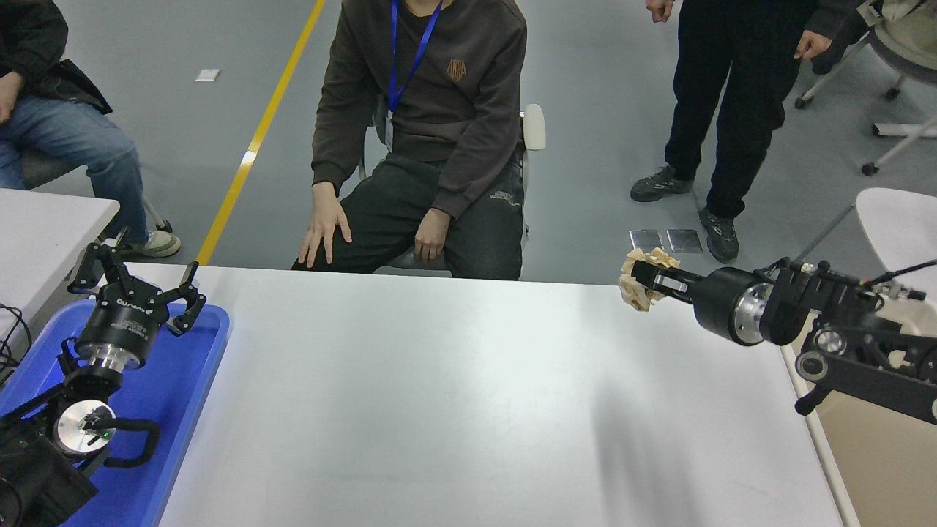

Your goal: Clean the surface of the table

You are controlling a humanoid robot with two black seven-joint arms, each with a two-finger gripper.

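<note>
The table surface (454,395) is a wide white-grey top that fills the lower picture. My right gripper (644,282) comes in from the right edge, held above the table's far right part. It is shut on a crumpled beige paper wad (640,278) at the table's far edge. My left gripper (139,282) is parked at the lower left, open and empty, above a blue plastic tray (187,388).
A person sits at the far side in the middle, hands on knees (326,230). Another person stands at the far right (721,234), a third sits at the far left. A smaller white table (44,227) is at the left edge.
</note>
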